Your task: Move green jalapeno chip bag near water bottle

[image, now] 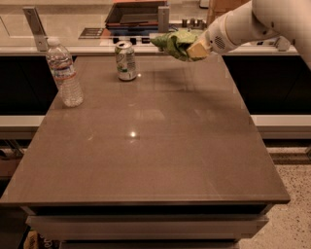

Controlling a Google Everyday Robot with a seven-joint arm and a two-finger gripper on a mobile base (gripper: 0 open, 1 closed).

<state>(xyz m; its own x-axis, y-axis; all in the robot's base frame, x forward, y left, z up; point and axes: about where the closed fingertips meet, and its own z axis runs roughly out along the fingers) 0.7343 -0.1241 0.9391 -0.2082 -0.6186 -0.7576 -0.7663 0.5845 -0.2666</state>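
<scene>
The green jalapeno chip bag [173,43] hangs in the air above the far right part of the brown table [160,146]. My gripper [190,48] is shut on the bag's right end and holds it well clear of the tabletop. My white arm reaches in from the upper right. The water bottle [64,73], clear with a white cap and pale label, stands upright near the table's far left edge. The bag is far to the right of the bottle.
A green-and-silver soda can [126,60] stands upright at the far edge, between bottle and bag. Behind the table runs a pale counter [68,29] with a dark tray [135,13] and a metal bracket [36,20]. Speckled floor lies at the lower right.
</scene>
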